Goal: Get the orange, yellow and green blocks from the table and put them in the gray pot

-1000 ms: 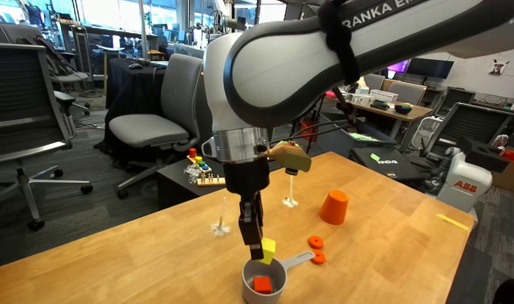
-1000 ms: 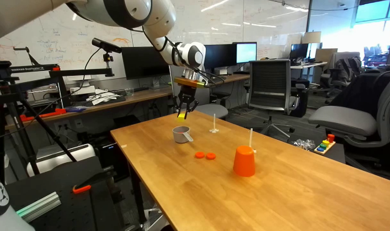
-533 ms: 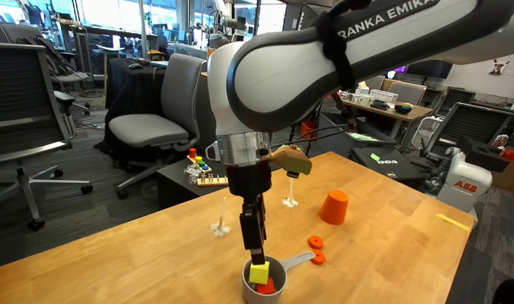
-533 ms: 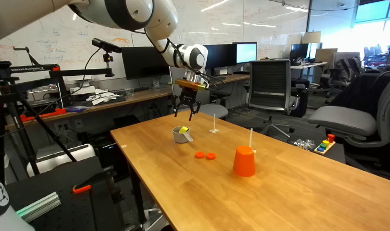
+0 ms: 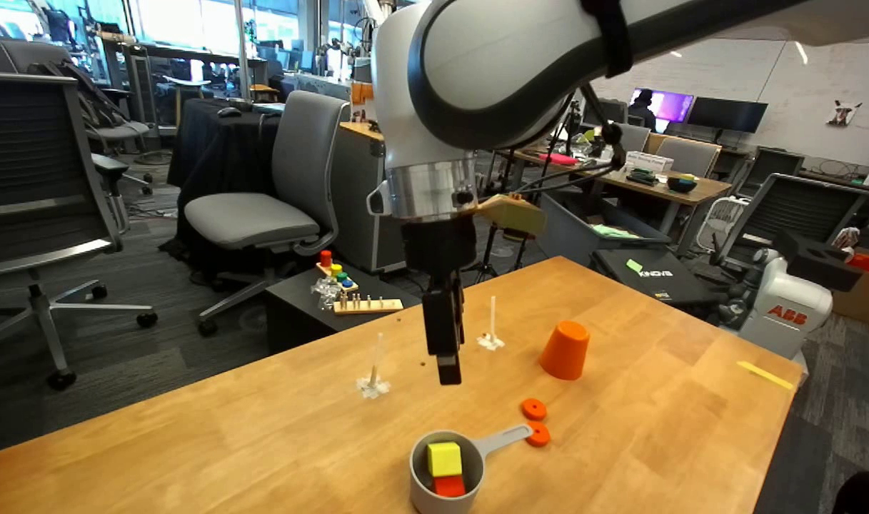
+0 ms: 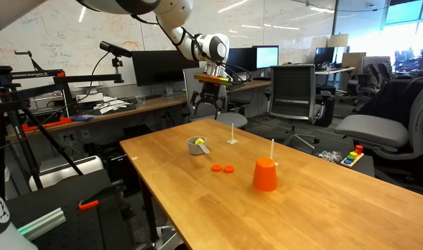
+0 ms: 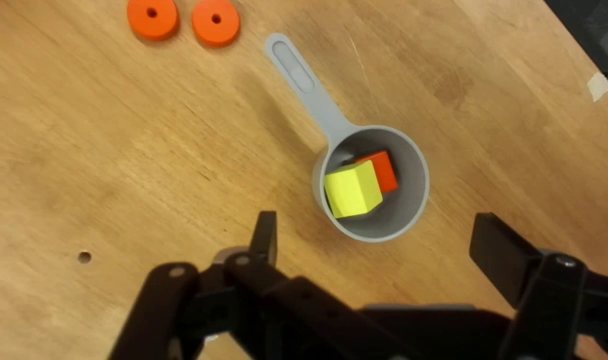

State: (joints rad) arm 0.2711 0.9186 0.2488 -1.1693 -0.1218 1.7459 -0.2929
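My hand (image 6: 206,116) is spread and empty; swinging low, I could clip the gray pot (image 7: 409,200), centre-right in the wrist view, and spill its yellow block (image 7: 352,191).

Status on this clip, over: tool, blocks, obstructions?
Tool open, nothing held. Yellow block and orange-red block in gray pot; green block not seen. No obstruction seen between tool and pot.

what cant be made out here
Wrist view: orange-red block, partly covered by the yellow block.
Wrist view: any green block in the gray pot; the yellow one could hide it.
In an exterior view: whiteboard writing, mostly too small.
In both exterior views: robot arm, cut by top edge.
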